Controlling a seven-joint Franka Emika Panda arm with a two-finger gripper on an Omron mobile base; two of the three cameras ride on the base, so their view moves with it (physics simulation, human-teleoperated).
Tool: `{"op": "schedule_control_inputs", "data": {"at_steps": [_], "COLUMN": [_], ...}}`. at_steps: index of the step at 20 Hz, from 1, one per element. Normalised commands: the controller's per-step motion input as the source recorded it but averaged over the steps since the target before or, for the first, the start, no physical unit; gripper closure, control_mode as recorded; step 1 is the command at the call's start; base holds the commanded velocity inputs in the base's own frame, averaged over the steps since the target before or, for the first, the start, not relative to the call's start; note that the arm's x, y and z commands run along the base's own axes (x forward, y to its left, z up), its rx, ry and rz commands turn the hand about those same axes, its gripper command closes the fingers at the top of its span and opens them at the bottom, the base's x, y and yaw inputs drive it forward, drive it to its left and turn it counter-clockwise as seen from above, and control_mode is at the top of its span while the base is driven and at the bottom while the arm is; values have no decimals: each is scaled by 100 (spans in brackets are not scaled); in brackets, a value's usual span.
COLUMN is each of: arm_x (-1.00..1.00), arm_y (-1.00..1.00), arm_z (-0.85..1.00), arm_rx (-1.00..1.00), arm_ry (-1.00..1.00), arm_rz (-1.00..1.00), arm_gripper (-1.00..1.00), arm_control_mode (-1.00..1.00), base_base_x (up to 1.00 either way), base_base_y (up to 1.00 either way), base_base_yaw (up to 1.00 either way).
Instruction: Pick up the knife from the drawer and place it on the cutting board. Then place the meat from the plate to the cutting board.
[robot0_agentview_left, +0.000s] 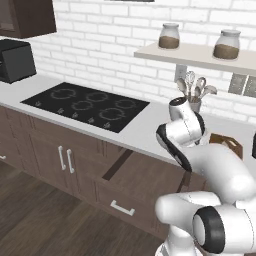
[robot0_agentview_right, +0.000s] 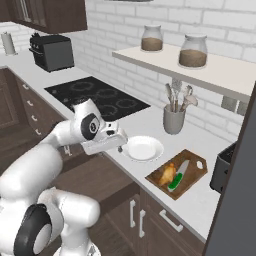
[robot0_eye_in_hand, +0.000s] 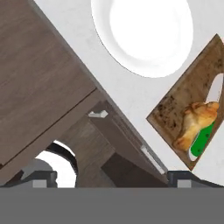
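Note:
The white plate (robot0_agentview_right: 142, 148) (robot0_eye_in_hand: 142, 33) lies bare on the counter. To its right is the cutting board (robot0_agentview_right: 190, 165) (robot0_eye_in_hand: 175, 105) (robot0_agentview_left: 227, 142), carrying the orange-brown meat (robot0_agentview_right: 166, 175) (robot0_eye_in_hand: 197, 119). The knife (robot0_agentview_right: 178, 178) (robot0_eye_in_hand: 202, 141) lies beside the meat, its green handle partly under it in the hand view. My gripper (robot0_agentview_right: 119, 144) (robot0_eye_in_hand: 111, 178) hovers open and empty at the counter's front edge, just left of the plate and above the drawer (robot0_agentview_left: 135, 172) (robot0_agentview_right: 95, 180) (robot0_eye_in_hand: 39, 87). The drawer stands pulled out.
A grey cup of spoons and ladles (robot0_agentview_right: 173, 119) (robot0_agentview_left: 192, 95) stands behind the plate. The black cooktop (robot0_agentview_right: 97, 95) (robot0_agentview_left: 87, 105) lies to the left, with a dark appliance (robot0_agentview_right: 52, 52) beyond it. Another black appliance (robot0_agentview_right: 225, 172) sits right of the board. A shelf with two jars (robot0_agentview_right: 192, 52) hangs above.

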Motion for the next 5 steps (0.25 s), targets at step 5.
{"op": "schedule_control_inputs", "data": {"at_steps": [5], "arm_x": [0], "arm_y": [0], "arm_z": [0], "arm_rx": [0], "arm_ry": [0], "arm_rz": [0], "arm_gripper": [-100], "arm_control_mode": [-100], "base_base_x": [0], "base_base_y": [0], "base_base_yaw": [0]}}
